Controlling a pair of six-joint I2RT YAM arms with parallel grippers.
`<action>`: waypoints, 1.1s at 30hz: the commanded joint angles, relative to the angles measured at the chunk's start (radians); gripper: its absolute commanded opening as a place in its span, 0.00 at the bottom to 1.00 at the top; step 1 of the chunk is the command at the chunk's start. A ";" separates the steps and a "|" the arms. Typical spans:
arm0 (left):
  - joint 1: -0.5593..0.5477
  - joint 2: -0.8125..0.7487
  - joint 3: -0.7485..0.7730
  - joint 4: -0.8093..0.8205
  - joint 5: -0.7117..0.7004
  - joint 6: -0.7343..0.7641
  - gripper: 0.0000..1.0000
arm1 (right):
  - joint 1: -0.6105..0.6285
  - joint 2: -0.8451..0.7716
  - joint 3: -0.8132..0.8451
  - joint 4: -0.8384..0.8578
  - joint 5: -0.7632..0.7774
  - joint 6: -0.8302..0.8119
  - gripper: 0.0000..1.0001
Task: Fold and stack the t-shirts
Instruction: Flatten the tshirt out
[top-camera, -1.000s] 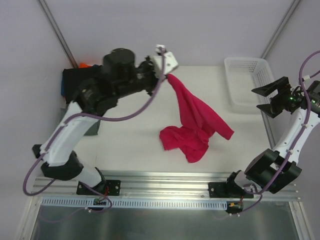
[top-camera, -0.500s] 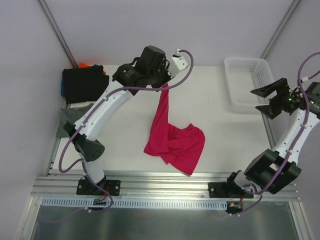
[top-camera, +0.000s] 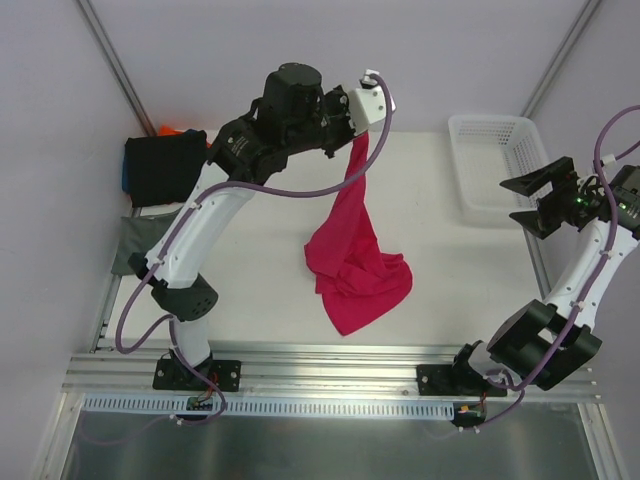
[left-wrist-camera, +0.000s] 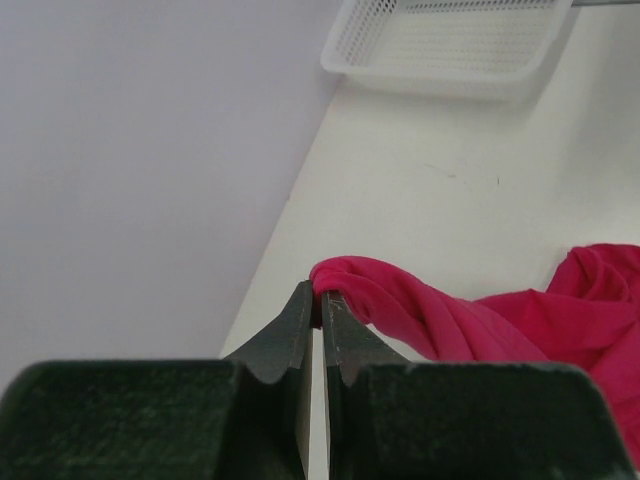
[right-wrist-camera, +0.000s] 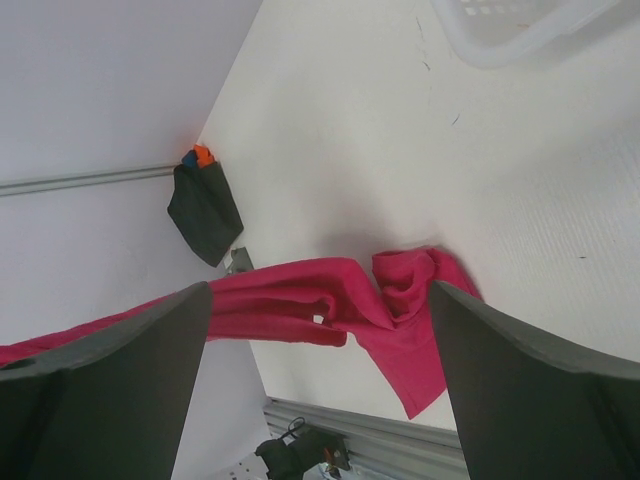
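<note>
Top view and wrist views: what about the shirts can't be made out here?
- Top view: pile shows black on top; orange and blue only slivers at its edges, count unclear.
- Top view: grey-green shirt partly behind the left arm.
- Left wrist: left gripper pinches the pink shirt; sleeve or hem, unclear.

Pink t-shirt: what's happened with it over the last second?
The left hand, still pinching the crimson-pink t-shirt, shifted slightly right; the shirt's trailing end slid left across the table and now bunches below the hand. Nothing was grasped or released. The right hand stayed open beside the white mesh basket; the folded stack stayed put.
</note>
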 joint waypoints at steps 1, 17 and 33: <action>-0.041 0.042 0.068 0.130 0.047 0.090 0.00 | 0.001 -0.031 0.012 0.024 -0.029 0.013 0.94; -0.013 0.180 0.202 0.462 -0.262 0.309 0.00 | -0.007 -0.038 0.001 0.045 -0.049 0.047 0.94; 0.272 -0.046 -0.459 0.078 -0.392 0.042 0.00 | -0.006 -0.078 -0.028 0.008 -0.026 0.014 0.94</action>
